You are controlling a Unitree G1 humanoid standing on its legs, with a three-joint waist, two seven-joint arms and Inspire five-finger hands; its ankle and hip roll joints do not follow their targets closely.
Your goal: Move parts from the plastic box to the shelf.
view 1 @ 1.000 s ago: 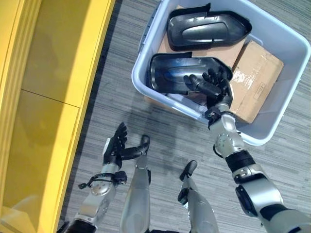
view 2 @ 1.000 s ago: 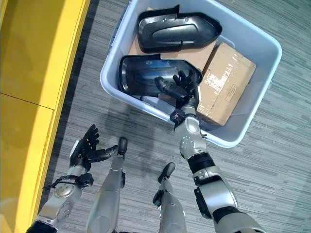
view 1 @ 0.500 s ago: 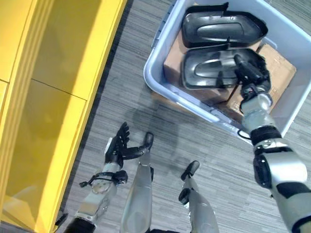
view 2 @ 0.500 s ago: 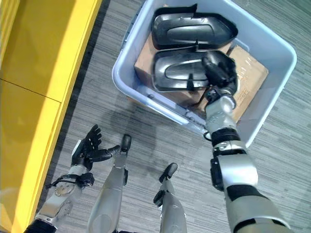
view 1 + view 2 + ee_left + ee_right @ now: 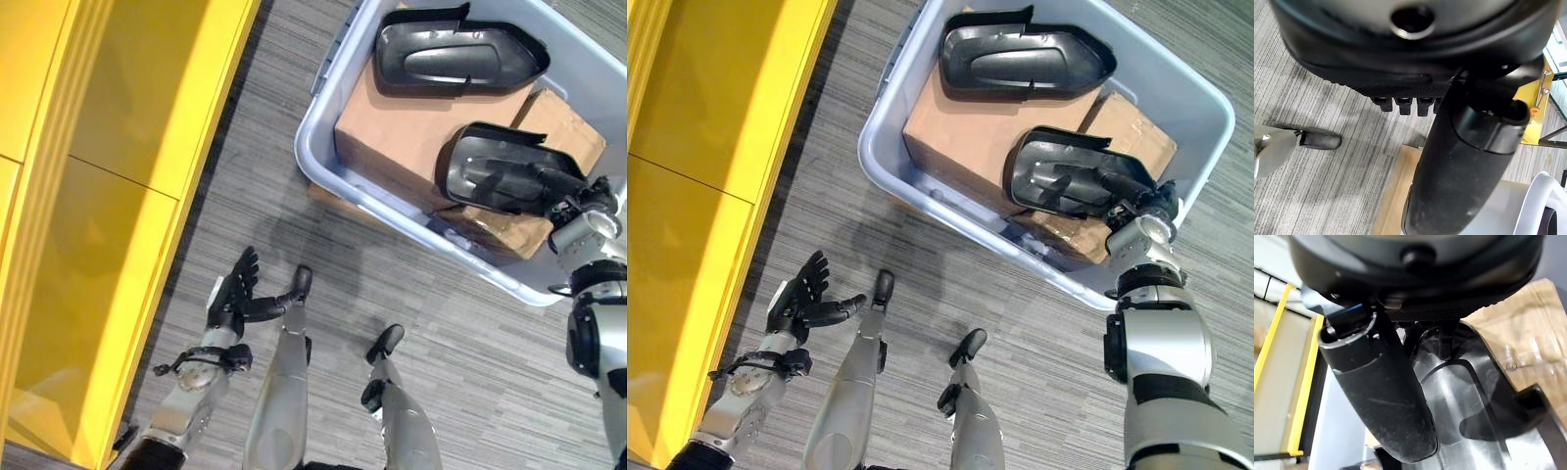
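the pale grey-blue plastic box (image 5: pixel 328 147) stands on the striped grey carpet floor (image 5: pixel 255 211), with the yellow shelf unit (image 5: pixel 118 147) well apart on the robot's left. inside the box, one glossy black moulded plastic part (image 5: pixel 456 61) lies flat at the far side on a brown cardboard carton (image 5: pixel 392 132), where nothing crowds it. a second black moulded part (image 5: pixel 1063 176) is tilted up on edge over the cartons, hollow side showing. the right hand (image 5: pixel 1141 201) sits at that part's edge; in the right wrist view its thumb (image 5: pixel 1378 391) lies across the shell and its fingers (image 5: pixel 1442 340) are spread open over it, not pinching it. judgement: the part has been slid across the cartons, not lifted, and is not yet clear of the box. the left hand (image 5: pixel 235 294) hangs low by the shelf, fingers straight and spread, holding nothing, likely kept ready to support the shell.
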